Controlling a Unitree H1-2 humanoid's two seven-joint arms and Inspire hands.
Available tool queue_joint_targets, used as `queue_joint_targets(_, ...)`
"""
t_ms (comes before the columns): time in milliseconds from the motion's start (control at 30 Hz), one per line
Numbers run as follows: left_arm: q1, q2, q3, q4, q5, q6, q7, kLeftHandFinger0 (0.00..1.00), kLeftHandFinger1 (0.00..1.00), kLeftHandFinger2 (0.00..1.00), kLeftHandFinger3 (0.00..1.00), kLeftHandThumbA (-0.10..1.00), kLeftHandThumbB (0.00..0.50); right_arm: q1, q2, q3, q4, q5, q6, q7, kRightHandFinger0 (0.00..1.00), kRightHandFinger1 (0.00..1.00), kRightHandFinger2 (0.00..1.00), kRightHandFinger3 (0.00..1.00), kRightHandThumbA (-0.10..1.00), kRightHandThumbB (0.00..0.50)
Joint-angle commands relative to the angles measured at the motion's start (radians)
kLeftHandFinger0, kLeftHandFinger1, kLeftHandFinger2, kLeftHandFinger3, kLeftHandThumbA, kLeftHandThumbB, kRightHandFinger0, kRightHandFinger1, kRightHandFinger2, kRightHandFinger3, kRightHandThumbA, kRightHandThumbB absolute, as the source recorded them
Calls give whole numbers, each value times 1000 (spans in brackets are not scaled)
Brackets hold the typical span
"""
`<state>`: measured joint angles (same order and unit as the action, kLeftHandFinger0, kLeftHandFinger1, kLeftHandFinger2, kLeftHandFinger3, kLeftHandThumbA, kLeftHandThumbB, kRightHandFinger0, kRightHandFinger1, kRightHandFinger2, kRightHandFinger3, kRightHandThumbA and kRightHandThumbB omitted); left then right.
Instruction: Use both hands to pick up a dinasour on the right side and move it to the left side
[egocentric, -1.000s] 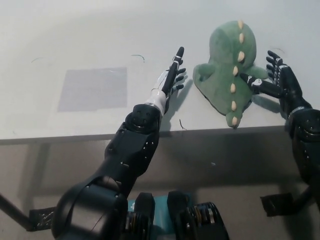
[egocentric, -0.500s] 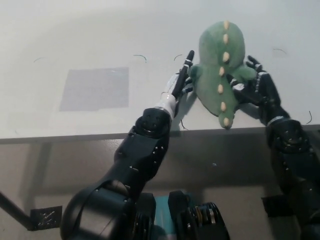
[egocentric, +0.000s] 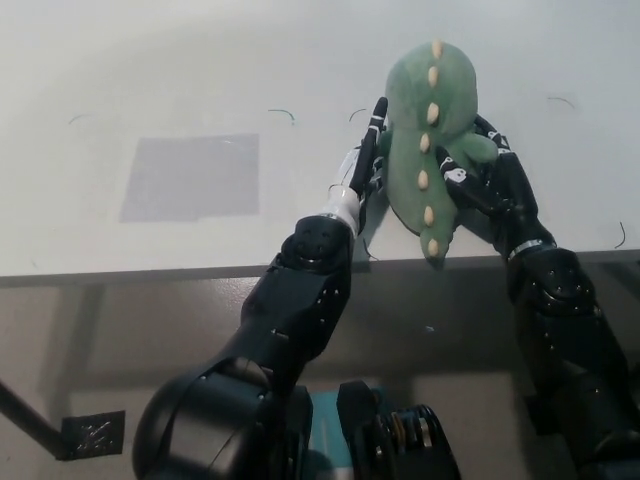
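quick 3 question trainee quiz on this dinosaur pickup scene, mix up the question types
1. True or false: the green dinosaur sits between the left hand and the right hand.
2. Which lies to the left of the dinosaur on the table? A) grey square patch B) red cup C) blue plate
3. Fill in: the spikes along the dinosaur's back are ___ coloured.

Key: 1 true; 2 A; 3 cream

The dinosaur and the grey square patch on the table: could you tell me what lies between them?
In the head view, only the left hand at the dinosaur's left flank; from there to the grey patch the table is bare.
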<state>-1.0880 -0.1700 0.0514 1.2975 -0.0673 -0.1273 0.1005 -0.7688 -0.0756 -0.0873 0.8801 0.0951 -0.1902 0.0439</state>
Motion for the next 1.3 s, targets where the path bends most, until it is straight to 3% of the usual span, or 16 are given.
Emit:
queue_joint_targets(0, -63, -74, -8, 8, -9, 24, -66, 1000, 1000, 1000, 1000, 1000, 361, -26, 34, 13, -16, 28, -35, 61, 1000, 1000, 1000, 1000, 1000, 116)
queue_joint_targets(100, -61, -72, -9, 9, -9, 25, -67, 1000, 1000, 1000, 1000, 1000, 357, -24, 34, 18, -15, 27, -43, 60, 1000, 1000, 1000, 1000, 1000, 121)
queue_joint_targets(133, -60, -72, -8, 9, -11, 27, -65, 1000, 1000, 1000, 1000, 1000, 353, -23, 35, 23, -11, 19, -44, 51, 1000, 1000, 1000, 1000, 1000, 93)
queue_joint_targets(200, -53, -67, -13, 5, -7, 29, -69, 1000, 1000, 1000, 1000, 1000, 354, -19, 37, 33, -13, 2, -41, 37, 1000, 1000, 1000, 1000, 1000, 85)
queue_joint_targets(267, -45, -64, -16, 10, -4, 19, -73, 1000, 1000, 1000, 1000, 1000, 373, -15, 42, 31, -14, 5, -27, 30, 1000, 1000, 1000, 1000, 1000, 95)
queue_joint_targets(333, -30, -57, -21, 8, 0, 6, -79, 1000, 1000, 1000, 1000, 1000, 369, -13, 49, 40, -3, -9, -33, 19, 1000, 1000, 1000, 1000, 1000, 68)
queue_joint_targets(467, -6, -44, -25, 2, 1, 1, -93, 1000, 1000, 1000, 1000, 1000, 397, -5, 70, 47, 6, -16, -29, 0, 1000, 1000, 1000, 1000, 1000, 65)
queue_joint_targets(600, 27, -31, -30, -22, 2, 0, -98, 1000, 1000, 1000, 1000, 1000, 397, -3, 89, 63, 31, -36, -52, -24, 1000, 1000, 1000, 1000, 1000, 110)
queue_joint_targets(733, 83, -2, -17, -67, -11, 2, -94, 1000, 1000, 1000, 1000, 1000, 354, -5, 130, 91, 66, -50, -73, -30, 1000, 1000, 1000, 1000, 1000, 66)
queue_joint_targets(767, 100, 5, -21, -86, -8, -4, -93, 1000, 1000, 1000, 1000, 1000, 341, -6, 138, 98, 66, -50, -61, -30, 1000, 1000, 1000, 1000, 1000, 18)
queue_joint_targets(800, 109, 4, -23, -92, -5, -13, -89, 1000, 1000, 1000, 1000, 1000, 338, 0, 136, 105, 56, -50, -49, -25, 1000, 1000, 1000, 1000, 1000, 2)
queue_joint_targets(867, 151, 18, -21, -124, -5, -38, -74, 1000, 1000, 1000, 1000, 1000, 352, 8, 155, 126, 41, -46, -22, -6, 1000, 1000, 1000, 1000, 1000, 0)
queue_joint_targets(933, 186, 29, -23, -157, 0, -44, -62, 1000, 1000, 1000, 1000, 1000, 315, 25, 182, 122, 22, -17, -7, 5, 1000, 1000, 1000, 1000, 1000, 0)
queue_joint_targets(1100, 267, 67, -41, -242, 26, -53, -37, 1000, 1000, 1000, 1000, 1000, 322, 46, 226, 156, 8, -41, -12, 6, 1000, 1000, 1000, 1000, 1000, 0)
queue_joint_targets(1167, 297, 79, -44, -286, 28, -52, -35, 1000, 1000, 1000, 1000, 1000, 308, 47, 242, 169, -11, -49, 38, -15, 1000, 1000, 1000, 1000, 1000, 0)
queue_joint_targets(1267, 317, 80, -40, -313, 18, -75, -33, 1000, 1000, 1000, 1000, 1000, 303, 48, 242, 188, -10, -54, 0, -10, 1000, 1000, 1000, 1000, 1000, 0)
